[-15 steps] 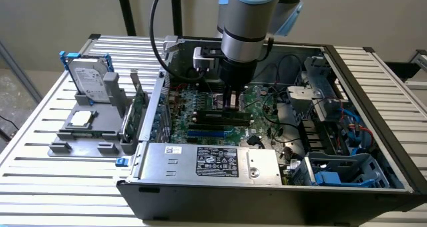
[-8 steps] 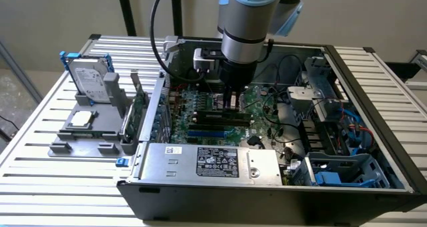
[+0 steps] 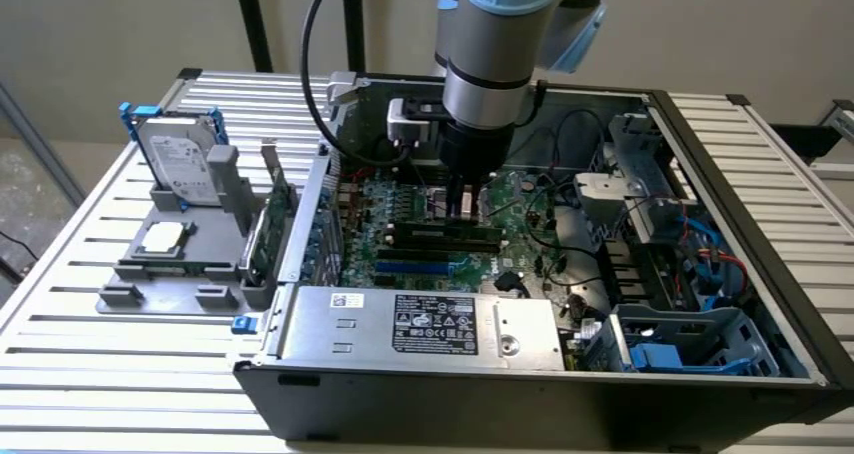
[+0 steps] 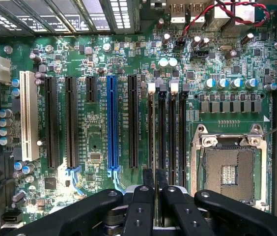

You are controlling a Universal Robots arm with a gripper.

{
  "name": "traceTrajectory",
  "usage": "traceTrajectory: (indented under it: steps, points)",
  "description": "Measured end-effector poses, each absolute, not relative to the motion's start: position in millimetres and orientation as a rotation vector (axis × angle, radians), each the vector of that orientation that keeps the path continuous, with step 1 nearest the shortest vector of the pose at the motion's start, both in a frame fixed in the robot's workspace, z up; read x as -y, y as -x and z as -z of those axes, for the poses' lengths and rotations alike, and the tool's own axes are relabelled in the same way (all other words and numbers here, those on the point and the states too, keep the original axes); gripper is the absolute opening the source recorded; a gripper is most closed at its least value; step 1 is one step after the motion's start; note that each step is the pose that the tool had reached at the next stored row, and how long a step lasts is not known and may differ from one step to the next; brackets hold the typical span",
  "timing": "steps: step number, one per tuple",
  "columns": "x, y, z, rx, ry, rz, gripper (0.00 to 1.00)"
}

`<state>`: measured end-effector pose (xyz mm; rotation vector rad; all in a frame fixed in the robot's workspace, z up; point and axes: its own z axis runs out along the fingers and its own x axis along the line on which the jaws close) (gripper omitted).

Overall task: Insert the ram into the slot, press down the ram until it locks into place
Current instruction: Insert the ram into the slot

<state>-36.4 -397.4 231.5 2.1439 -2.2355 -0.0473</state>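
My gripper (image 3: 461, 206) reaches straight down into the open computer case (image 3: 747, 224), over the motherboard's memory sockets. In the wrist view its two black fingers (image 4: 142, 196) stand close together, shut on the ram (image 4: 152, 147). The ram shows edge-on as a thin dark strip. It stands upright in the slot (image 4: 151, 105), the outermost of several parallel black sockets, on the side towards the expansion sockets. White end clips (image 4: 152, 87) sit at the slots' far ends. Whether the clips have caught the ram I cannot tell. The exterior view shows the slots (image 3: 441, 236) just below the fingers.
A silver power supply (image 3: 414, 324) fills the case's near side, and a drive cage (image 3: 694, 344) with blue parts sits at the exterior view's right. A hard drive (image 3: 180, 164) stands on a grey holder outside the case. The processor socket (image 4: 227, 172) and a blue socket (image 4: 111, 123) flank the slots.
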Motion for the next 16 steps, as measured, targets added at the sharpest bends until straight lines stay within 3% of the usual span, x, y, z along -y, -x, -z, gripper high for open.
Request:
traceTrajectory:
  steps: [16]
  points:
    - [398.1,37.0,-230.9,2.236,-2.144,0.047,0.13]
